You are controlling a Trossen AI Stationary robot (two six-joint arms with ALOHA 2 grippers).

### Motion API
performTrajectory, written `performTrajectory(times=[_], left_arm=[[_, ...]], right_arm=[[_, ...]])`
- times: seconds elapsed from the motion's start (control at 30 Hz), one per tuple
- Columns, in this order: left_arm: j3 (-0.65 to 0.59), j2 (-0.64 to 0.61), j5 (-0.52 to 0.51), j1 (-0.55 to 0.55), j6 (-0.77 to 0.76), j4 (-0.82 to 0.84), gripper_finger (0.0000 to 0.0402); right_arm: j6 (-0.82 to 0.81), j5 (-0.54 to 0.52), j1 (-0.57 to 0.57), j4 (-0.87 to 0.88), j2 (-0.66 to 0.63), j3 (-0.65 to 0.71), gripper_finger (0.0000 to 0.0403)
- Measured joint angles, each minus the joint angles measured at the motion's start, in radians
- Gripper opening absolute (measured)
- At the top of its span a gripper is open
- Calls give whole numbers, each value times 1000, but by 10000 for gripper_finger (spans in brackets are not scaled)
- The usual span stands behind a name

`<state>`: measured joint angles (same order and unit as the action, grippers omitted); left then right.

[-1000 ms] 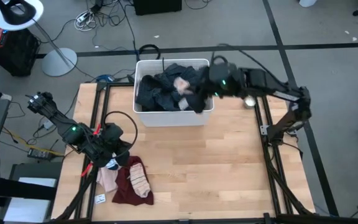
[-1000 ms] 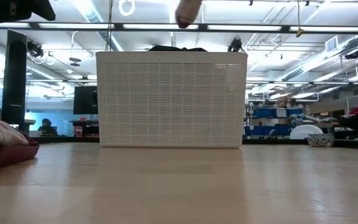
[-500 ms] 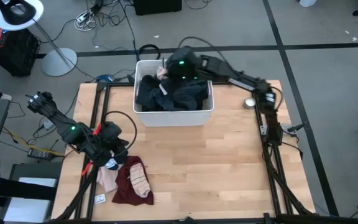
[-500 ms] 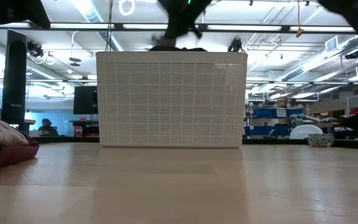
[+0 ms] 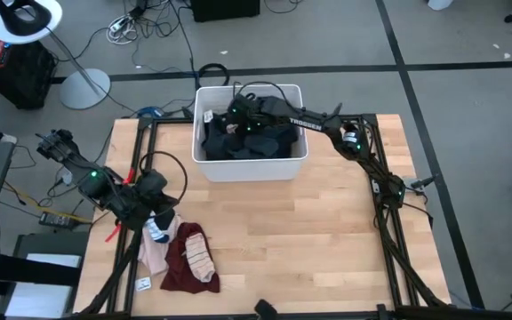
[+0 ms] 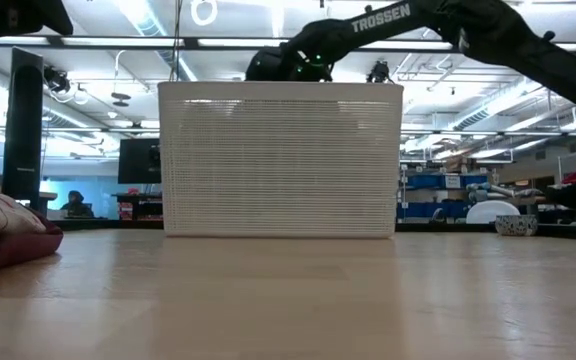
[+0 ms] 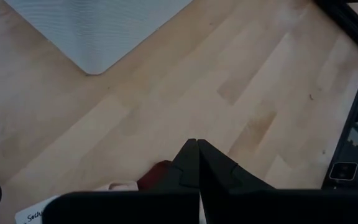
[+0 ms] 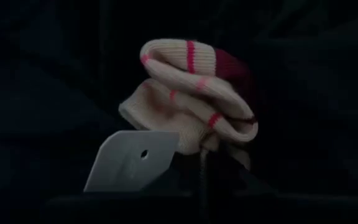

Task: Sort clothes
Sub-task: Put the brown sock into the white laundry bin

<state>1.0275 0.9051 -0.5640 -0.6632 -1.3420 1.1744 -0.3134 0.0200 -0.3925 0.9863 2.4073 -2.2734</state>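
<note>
While the right gripper (image 5: pixel 236 124) is reaching down into the white bin (image 5: pixel 293 165) at the far side of the worktop (image 5: pixel 327 231), its jaws are pinching shut on a cream sock with pink stripes (image 8: pixel 191 93), which is bunching up just past the fingertips in the right wrist view. Dark garments (image 5: pixel 265 142) are filling the bin around it, so the arm seems to be working inside that heap, though whether it is lifting the sock out or setting it down cannot be told. Near the worktop's left front corner, the left gripper (image 5: pixel 154 218) is hovering high with its jaws pressed together and empty, probably waiting close to the sorted pile so it can tidy or receive pieces. That pile is lying beside it: a maroon garment (image 5: pixel 178 271), a pink one (image 5: pixel 154 256) and a striped sock (image 5: pixel 199 258) resting on the maroon cloth, well apart from the bin.
</note>
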Motion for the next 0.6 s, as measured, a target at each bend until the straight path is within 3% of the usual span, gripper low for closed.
performTrajectory(times=[0.27,0.6], left_arm=[[0,-5,0,0,3,25,1],[0,-4,0,0,3,29,1]], right_arm=[[10,3,2,-39,-74,17,21],[28,10,-9,21,-298,16,136]])
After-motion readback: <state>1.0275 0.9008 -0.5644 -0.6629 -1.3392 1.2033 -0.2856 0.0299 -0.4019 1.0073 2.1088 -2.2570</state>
